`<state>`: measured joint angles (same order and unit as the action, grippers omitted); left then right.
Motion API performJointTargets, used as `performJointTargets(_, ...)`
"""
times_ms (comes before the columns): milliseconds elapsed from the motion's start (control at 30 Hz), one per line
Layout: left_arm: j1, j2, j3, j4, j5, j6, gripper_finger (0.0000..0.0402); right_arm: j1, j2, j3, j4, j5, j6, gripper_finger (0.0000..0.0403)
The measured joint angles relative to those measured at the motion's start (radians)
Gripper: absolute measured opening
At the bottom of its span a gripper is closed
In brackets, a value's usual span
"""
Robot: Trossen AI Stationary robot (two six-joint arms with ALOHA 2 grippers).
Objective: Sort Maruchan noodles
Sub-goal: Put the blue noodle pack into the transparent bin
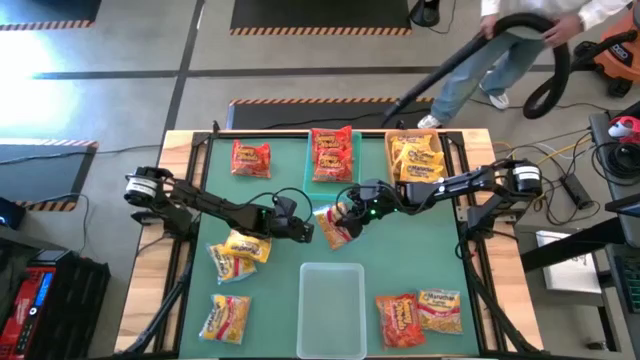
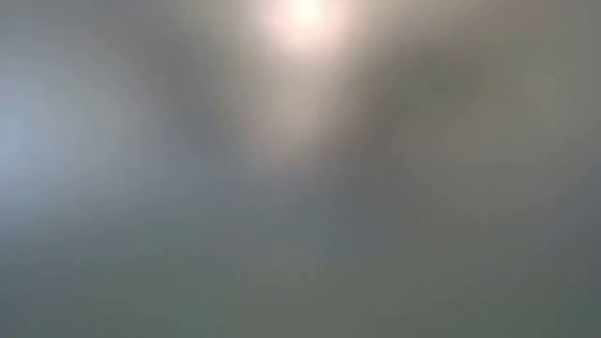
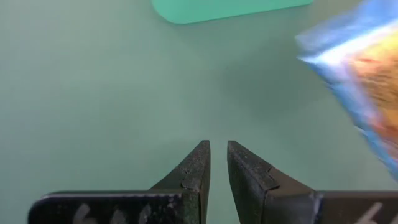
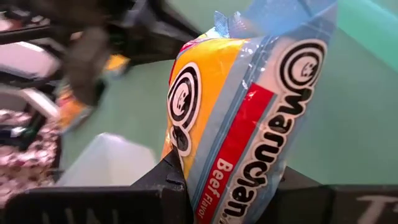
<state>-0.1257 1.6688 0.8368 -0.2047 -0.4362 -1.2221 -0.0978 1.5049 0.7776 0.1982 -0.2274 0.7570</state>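
Note:
My right gripper (image 1: 350, 216) is near the middle of the green mat, shut on a yellow-orange Maruchan noodles packet (image 4: 249, 112) with a blue and red stripe. My left gripper (image 1: 300, 230) hovers just to its left, shut and with nothing in it (image 3: 217, 155); the held packet (image 3: 367, 81) shows beside it. Red packets fill the far middle bin (image 1: 332, 152) and yellow ones the tan bin (image 1: 418, 158). One red packet (image 1: 250, 157) lies flat on the mat at far left. The low view shows only blur. My right gripper pinches one short end of the packet (image 4: 205, 186) between its two fingers (image 4: 163, 177). The fingers come from the table's right side, slanting down, and lie along the packet. The packet sticks out ahead of the fingers toward the left arm; whether its far end touches the mat I cannot tell.
A clear bin (image 1: 332, 295) stands at the near middle. Yellow packets (image 1: 240, 250) (image 1: 225, 318) lie at near left, and a red-orange one (image 1: 400, 315) and a yellow one (image 1: 440, 308) at near right. A person with a vacuum hose (image 1: 500, 50) stands beyond the far edge.

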Motion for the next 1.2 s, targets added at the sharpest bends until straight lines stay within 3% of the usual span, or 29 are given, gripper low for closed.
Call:
performJointTargets(233, 0.0, -0.001, 0.0, -0.057, 0.0, -0.026, 0.0038, 0.069, -0.065, 0.0, 0.002, -0.109, -0.063, 0.0075)
performJointTargets(367, 0.0, -0.002, 0.0, -0.056, -0.001, -0.025, 0.0038, 0.139, -0.08, 0.0, 0.002, -0.117, -0.109, 0.0075)
performJointTargets(833, 0.0, -0.004, 0.002, -0.05, 0.008, -0.052, 0.0038, 0.284, -0.075, 0.0, 0.001, -0.034, -0.287, 0.0075)
performJointTargets(1100, 0.0, -0.057, 0.002, -0.034, 0.0, -0.055, 0.0038, 0.31, -0.064, 0.001, 0.0, -0.032, -0.378, 0.0078)
performJointTargets(1200, 0.0, -0.088, 0.002, -0.031, -0.03, -0.052, 0.0038, 0.309, -0.064, 0.001, -0.001, 0.019, -0.414, 0.0078)
